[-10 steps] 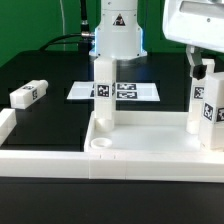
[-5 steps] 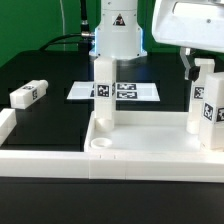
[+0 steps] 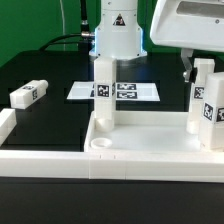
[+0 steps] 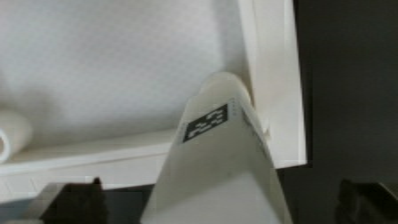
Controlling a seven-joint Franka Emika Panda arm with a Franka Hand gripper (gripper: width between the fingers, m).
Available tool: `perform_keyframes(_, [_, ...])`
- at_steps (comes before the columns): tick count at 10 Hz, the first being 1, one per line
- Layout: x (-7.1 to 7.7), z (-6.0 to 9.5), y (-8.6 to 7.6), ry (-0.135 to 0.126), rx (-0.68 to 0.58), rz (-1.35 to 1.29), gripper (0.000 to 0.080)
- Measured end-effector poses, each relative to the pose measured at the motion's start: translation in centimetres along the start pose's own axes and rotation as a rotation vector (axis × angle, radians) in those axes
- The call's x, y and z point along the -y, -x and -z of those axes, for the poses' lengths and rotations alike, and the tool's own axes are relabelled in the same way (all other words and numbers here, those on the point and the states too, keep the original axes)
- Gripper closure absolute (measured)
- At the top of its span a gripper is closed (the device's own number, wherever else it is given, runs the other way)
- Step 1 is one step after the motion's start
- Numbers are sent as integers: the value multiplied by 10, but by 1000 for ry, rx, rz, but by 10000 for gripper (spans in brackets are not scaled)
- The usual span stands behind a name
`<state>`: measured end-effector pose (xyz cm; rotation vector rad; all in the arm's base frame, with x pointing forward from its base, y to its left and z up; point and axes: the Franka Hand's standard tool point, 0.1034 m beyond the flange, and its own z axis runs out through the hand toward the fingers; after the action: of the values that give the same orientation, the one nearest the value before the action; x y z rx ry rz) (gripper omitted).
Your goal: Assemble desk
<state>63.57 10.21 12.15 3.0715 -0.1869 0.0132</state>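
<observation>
My gripper (image 4: 217,204) hangs over the desk top (image 3: 150,152) at the exterior view's right. My two fingers (image 4: 71,200) are spread wide and clamp nothing. In the wrist view a tagged white leg (image 4: 210,150) rises between them with a clear gap on either side, so I touch it on neither face. It stands upright inside the tray, close against the raised rim (image 4: 267,60). A second leg (image 3: 103,88) stands upright in the tray's far corner on the exterior view's left, and a round socket (image 3: 100,146) shows in the near corner in front of it. A third leg (image 3: 28,94) lies on its side on the black table (image 3: 50,72), well apart from the tray. The marker board (image 3: 140,92) lies flat behind the tray.
</observation>
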Motion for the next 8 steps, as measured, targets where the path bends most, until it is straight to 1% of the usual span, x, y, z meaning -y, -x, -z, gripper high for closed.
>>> perform_keyframes(1, [-1,0,0,0,0,23,150])
perform_keyframes(2, [-1,0,0,-5,0,19,150])
perform_keyframes(3, [-1,0,-2,-55,-4,-19,150])
perform_keyframes(6, [-4,4,-7,-117,-1,-90,150])
perform_keyframes(8, [-1,4,-7,-118,-2,-95,150])
